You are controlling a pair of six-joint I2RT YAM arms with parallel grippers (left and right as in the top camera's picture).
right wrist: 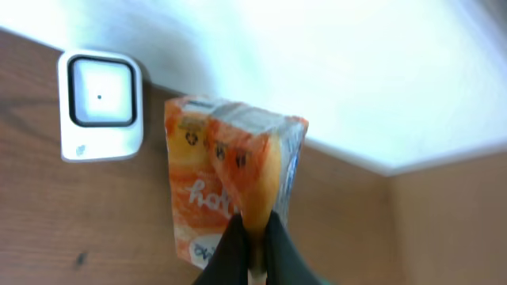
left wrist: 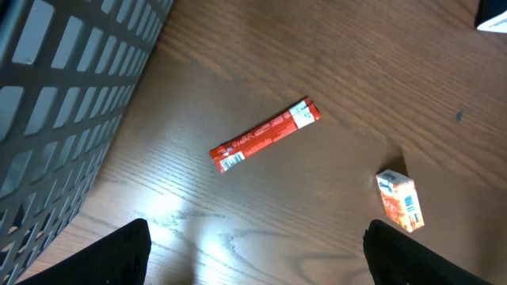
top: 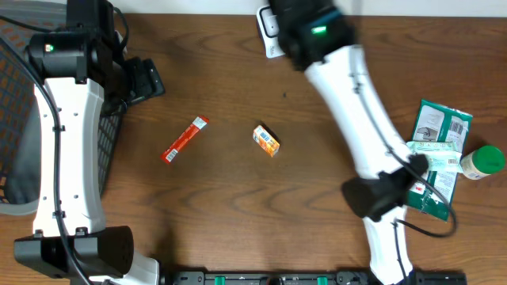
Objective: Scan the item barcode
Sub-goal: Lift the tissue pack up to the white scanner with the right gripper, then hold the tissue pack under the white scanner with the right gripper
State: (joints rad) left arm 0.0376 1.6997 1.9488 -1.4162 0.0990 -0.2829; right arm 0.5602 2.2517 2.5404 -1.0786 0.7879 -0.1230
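Note:
My right gripper (right wrist: pixel 253 227) is shut on the lower edge of an orange pouch (right wrist: pixel 226 170), which stands upright in the right wrist view. The white square scanner (right wrist: pixel 101 104) lies on the table just left of the pouch, at the table's far edge. No barcode shows on the pouch's visible face. From overhead, the right arm's wrist (top: pixel 313 32) covers the pouch, and much of the scanner (top: pixel 269 36) shows. My left gripper (left wrist: pixel 257 255) hangs open over bare table, nothing between its fingers (left wrist: pixel 119 253).
A red stick packet (left wrist: pixel 265 134) and a small orange box (left wrist: pixel 398 199) lie mid-table. A grey mesh basket (left wrist: pixel 63 103) stands at the left. Green packets (top: pixel 436 154) and a green-capped bottle (top: pixel 482 162) sit at the right edge.

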